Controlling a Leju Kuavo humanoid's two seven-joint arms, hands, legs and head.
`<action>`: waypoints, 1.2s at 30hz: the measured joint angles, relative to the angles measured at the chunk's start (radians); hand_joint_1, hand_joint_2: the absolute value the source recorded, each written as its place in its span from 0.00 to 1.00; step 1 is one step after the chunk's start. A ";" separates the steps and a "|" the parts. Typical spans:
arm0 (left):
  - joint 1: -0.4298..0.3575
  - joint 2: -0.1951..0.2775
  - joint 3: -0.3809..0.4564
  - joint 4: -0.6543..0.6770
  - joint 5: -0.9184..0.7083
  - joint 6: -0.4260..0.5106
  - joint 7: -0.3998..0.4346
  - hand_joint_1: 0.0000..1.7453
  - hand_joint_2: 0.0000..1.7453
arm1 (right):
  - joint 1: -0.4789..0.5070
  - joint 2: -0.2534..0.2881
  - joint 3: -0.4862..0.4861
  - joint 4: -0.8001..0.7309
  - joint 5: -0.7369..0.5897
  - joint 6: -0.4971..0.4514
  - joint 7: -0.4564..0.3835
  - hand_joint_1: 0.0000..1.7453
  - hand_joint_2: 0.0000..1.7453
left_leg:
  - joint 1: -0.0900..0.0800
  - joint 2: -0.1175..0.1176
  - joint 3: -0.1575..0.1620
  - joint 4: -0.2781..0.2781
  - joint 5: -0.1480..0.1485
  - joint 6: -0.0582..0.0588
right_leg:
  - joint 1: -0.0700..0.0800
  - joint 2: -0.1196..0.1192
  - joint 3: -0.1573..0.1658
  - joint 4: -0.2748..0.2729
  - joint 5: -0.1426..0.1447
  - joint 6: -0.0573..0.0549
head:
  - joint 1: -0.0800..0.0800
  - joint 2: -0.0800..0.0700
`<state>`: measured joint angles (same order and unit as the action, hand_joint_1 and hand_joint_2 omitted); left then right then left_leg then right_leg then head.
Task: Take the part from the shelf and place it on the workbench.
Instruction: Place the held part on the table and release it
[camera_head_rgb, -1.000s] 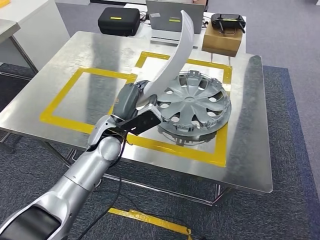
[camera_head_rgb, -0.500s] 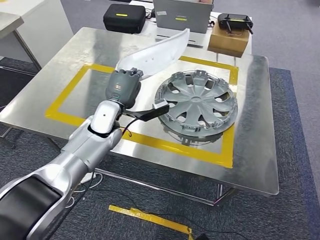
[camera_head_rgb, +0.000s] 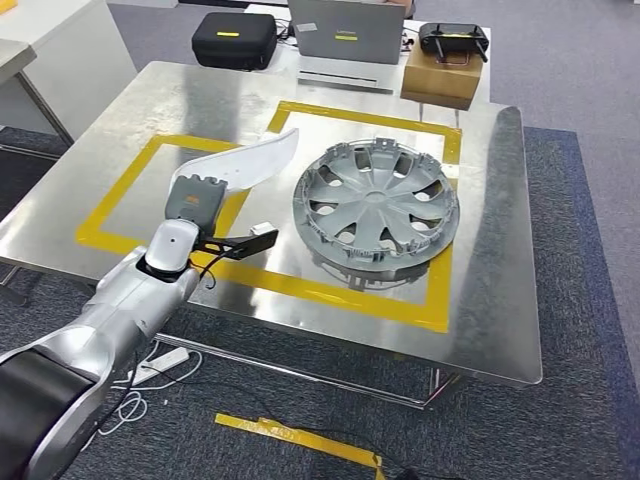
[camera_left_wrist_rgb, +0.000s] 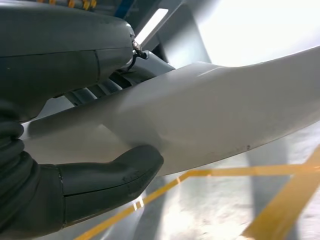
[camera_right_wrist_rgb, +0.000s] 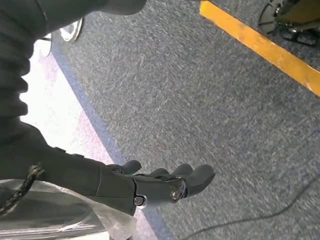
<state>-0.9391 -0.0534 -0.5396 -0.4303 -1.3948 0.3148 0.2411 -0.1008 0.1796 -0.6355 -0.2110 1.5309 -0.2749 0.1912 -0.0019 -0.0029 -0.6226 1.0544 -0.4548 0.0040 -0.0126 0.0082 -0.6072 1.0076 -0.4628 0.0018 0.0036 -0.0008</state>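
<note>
Grey carpet runs under a brushed-steel workbench (camera_head_rgb: 490, 300) marked with two yellow tape rectangles (camera_head_rgb: 121, 205). Inside the right-hand rectangle, at about three o'clock from the robot's left hand (camera_head_rgb: 195, 200), lies a silver wheel cover (camera_head_rgb: 375, 196) with curved spokes and dark openings around its rim.

The left hand grips the part (camera_head_rgb: 241, 165), a long, pale grey, smooth-skinned panel that curves gently and tapers to a rounded tip. It lies nearly level, low over the bench, where the two rectangles meet; its free end points toward two o'clock, near the wheel cover but apart from it. Whether it touches the bench cannot be told. In the left wrist view the part (camera_left_wrist_rgb: 211, 115) is a broad, matte, softly contoured surface with a thin edge, the thick thumb (camera_left_wrist_rgb: 113, 175) pressed under it and the darker fingers over its other face.

At twelve o'clock, beyond the bench, sit a black case (camera_head_rgb: 234, 40), a laptop (camera_head_rgb: 347, 30) and a cardboard box (camera_head_rgb: 441, 75).

The right hand (camera_right_wrist_rgb: 162, 185) hangs over the carpet, fingers loosely extended and holding nothing.
</note>
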 joint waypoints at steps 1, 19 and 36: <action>0.003 0.004 0.007 0.006 0.002 -0.001 0.000 1.00 1.00 | 0.000 0.000 0.000 0.000 -0.001 -0.002 -0.001 0.00 1.00 | -0.002 0.000 0.012 -0.028 0.005 0.003 | 0.001 -0.001 -0.002 0.000 0.000 0.003 | 0.001 0.000; 0.054 0.027 0.105 0.047 0.021 -0.045 0.006 1.00 1.00 | 0.011 -0.001 0.000 0.000 -0.008 -0.007 -0.001 0.00 1.00 | 0.003 -0.005 0.015 -0.047 0.011 0.003 | 0.007 -0.003 0.014 -0.014 -0.004 0.006 | 0.010 0.000; 0.047 0.008 0.109 0.049 -0.043 -0.011 -0.035 0.00 1.00 | 0.002 -0.001 0.000 0.000 -0.001 -0.003 -0.005 0.00 0.00 | 0.011 0.000 0.017 -0.044 0.007 0.015 | 0.003 -0.007 -0.001 0.012 -0.026 0.027 | 0.003 0.000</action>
<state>-0.8919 -0.0456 -0.4303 -0.3811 -1.4378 0.3034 0.2056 -0.0988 0.1781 -0.6359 -0.2110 1.5300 -0.2778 0.1859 0.0089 -0.0034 -0.6051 1.0100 -0.4474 0.0189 -0.0096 0.0011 -0.6084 1.0200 -0.4883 0.0291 0.0062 -0.0008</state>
